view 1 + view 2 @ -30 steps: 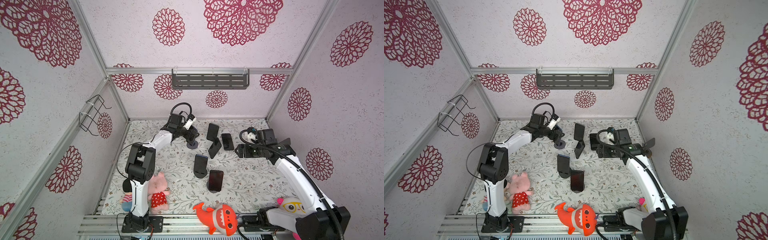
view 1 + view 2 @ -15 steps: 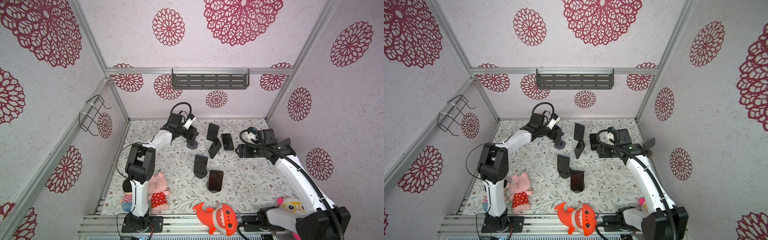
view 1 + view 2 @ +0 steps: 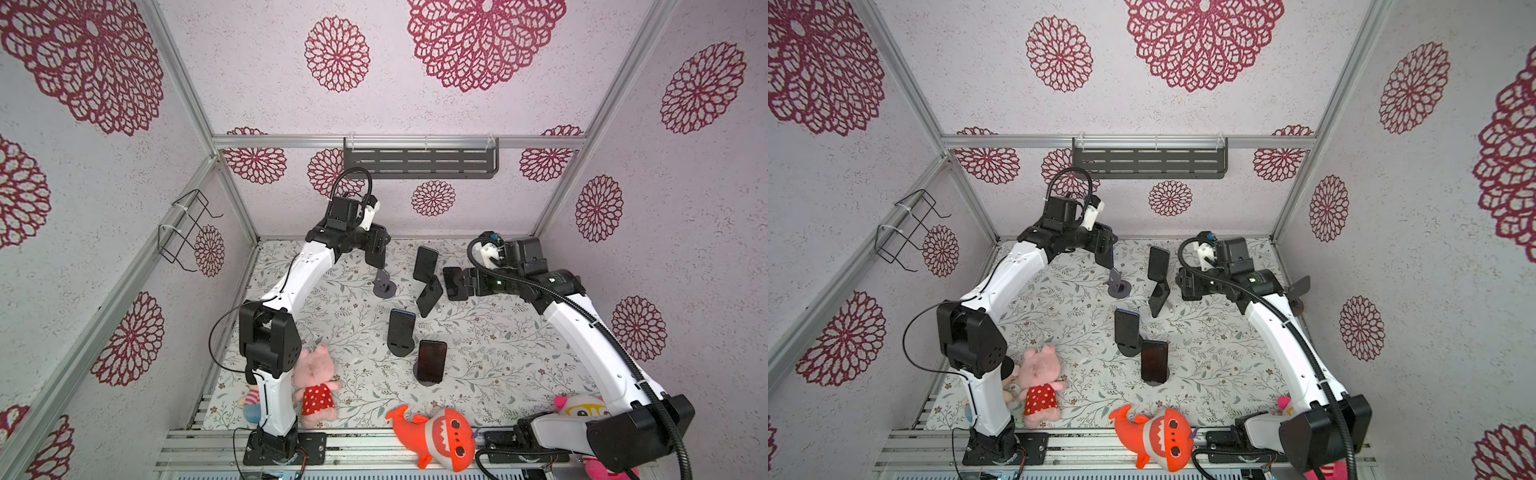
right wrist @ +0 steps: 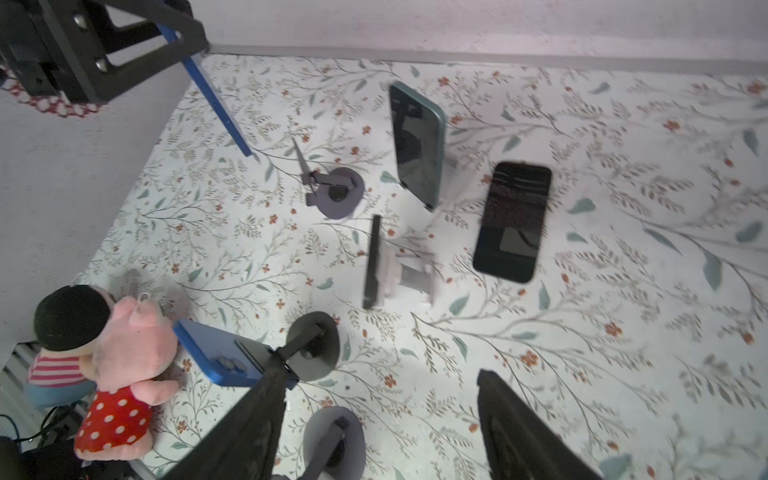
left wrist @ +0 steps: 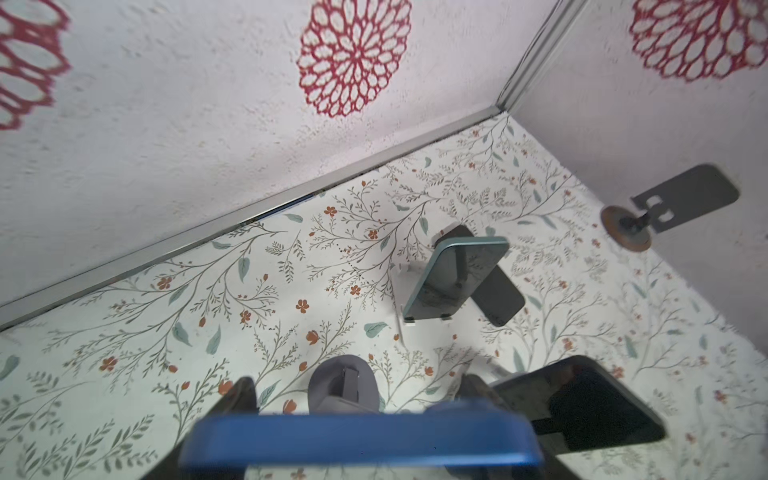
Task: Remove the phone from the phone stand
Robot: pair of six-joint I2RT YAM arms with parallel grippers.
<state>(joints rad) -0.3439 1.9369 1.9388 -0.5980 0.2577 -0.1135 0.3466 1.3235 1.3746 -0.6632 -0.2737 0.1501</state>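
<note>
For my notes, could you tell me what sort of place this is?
Probably a robot test booth: patterned walls on metal framing, two arms bolted in front, phones on stands.

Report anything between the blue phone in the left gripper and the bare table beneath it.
The empty grey stand stands close beneath the blue phone held by the left gripper; its tilted plate rises near the phone's lower end. Nothing else visible intervenes.

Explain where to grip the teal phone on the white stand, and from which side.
Grip the teal phone across its two long edges near the free top end, coming from above. It leans steeply on the white stand, small lips holding its bottom edge, so lifting upward should free it.
</note>
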